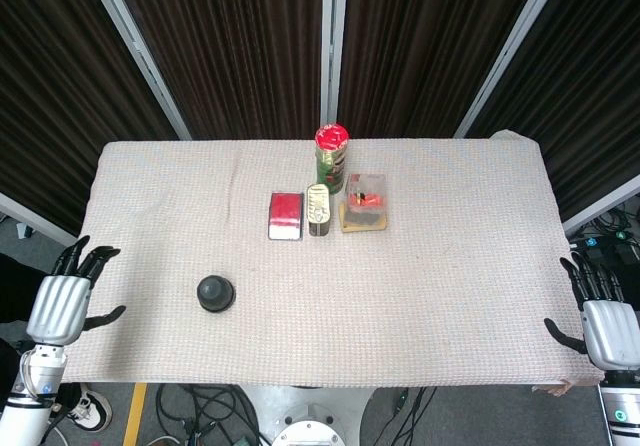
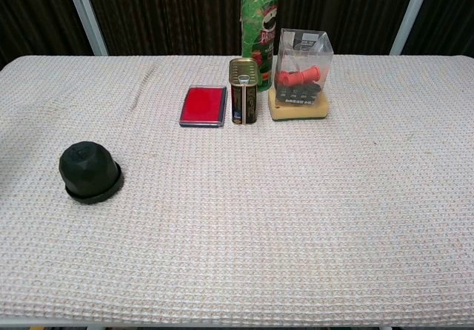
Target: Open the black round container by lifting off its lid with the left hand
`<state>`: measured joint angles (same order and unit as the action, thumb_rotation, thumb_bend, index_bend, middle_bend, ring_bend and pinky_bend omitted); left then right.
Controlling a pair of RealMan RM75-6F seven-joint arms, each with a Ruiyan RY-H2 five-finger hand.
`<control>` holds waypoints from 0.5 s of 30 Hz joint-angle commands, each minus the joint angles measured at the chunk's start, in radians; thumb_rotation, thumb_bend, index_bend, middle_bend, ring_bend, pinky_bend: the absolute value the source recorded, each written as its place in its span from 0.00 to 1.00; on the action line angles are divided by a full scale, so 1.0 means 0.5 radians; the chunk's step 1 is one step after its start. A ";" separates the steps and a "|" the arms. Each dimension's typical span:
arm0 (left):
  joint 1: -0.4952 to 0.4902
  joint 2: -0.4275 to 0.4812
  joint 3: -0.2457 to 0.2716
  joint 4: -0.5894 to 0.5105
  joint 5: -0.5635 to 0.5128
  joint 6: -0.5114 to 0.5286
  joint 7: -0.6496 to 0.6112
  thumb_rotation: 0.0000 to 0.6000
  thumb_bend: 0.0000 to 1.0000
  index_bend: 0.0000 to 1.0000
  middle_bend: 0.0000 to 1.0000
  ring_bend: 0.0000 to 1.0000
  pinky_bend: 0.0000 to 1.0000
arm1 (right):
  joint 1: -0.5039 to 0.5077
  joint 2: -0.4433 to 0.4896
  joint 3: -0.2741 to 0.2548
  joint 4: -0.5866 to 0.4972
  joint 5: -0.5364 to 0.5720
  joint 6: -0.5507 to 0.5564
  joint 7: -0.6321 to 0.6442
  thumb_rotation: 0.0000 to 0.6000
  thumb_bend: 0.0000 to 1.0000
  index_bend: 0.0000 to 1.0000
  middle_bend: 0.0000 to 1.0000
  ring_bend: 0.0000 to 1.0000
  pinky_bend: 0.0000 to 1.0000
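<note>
**Lid still on, both hands parked at the table edges**

At the lower left of the head view, the left hand hangs just off the table's edge, fingers spread and holding nothing, likely waiting at rest. The right hand, lower right, is likewise open and empty.

Nearest the left hand, well apart from the other items, sits the black round container with its domed lid in place on the white woven tablecloth; that spot probably suits a left-hand reach.

Farther back, upper centre, cluster a flat red tin, a small olive metal can, a clear plastic box and a tall green snack tube.
</note>
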<state>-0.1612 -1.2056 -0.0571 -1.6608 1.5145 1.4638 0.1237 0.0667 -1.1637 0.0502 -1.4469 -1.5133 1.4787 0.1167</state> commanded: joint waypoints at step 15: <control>0.001 -0.019 0.076 0.006 0.061 -0.053 -0.118 1.00 0.03 0.20 0.18 0.03 0.12 | 0.001 0.015 0.001 -0.071 -0.015 0.012 -0.032 1.00 0.13 0.00 0.00 0.00 0.00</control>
<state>-0.1582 -1.2119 -0.0241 -1.6558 1.5408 1.4436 0.0668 0.0673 -1.1569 0.0501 -1.4814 -1.5206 1.4839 0.1008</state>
